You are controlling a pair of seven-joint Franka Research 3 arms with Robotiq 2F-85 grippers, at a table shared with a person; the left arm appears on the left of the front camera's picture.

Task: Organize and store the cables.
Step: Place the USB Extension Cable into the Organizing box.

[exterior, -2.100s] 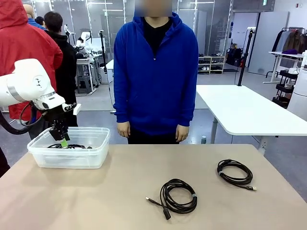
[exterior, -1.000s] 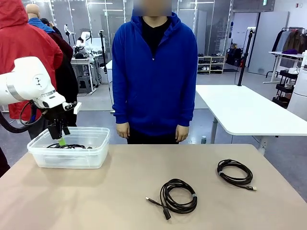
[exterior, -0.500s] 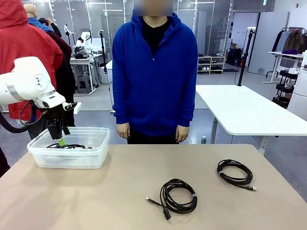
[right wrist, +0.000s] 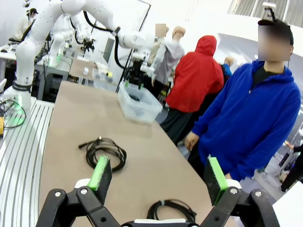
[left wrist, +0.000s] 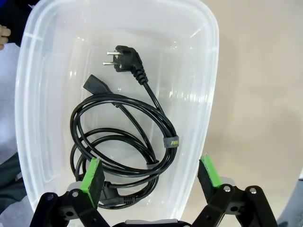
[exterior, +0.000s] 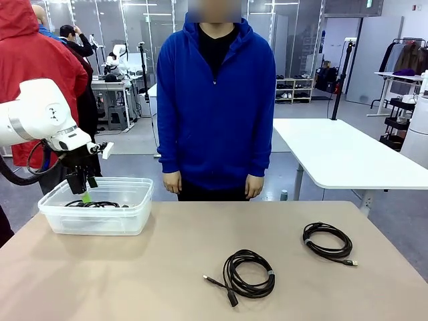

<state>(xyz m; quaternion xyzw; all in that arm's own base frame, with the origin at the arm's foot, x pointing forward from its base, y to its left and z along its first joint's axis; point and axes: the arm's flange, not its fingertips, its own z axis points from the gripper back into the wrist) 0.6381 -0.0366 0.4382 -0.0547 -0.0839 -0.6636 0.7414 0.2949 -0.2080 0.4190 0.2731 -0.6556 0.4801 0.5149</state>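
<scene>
Tan table (exterior: 167, 267), person (exterior: 215, 107) at far side. Item one: clear bin (exterior: 100, 224), far left, holding a coiled cable (left wrist: 171, 141). My left gripper (left wrist: 149, 165) hangs above it, spread wide, empty. Items two and three: cables loose on the table, middle (exterior: 269, 279) and right (exterior: 328, 253). My right gripper (right wrist: 158, 165): wide, empty.

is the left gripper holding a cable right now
No, the left gripper is open above the bin, and the coiled cable lies on the bin's floor, clear of both pads.
</scene>
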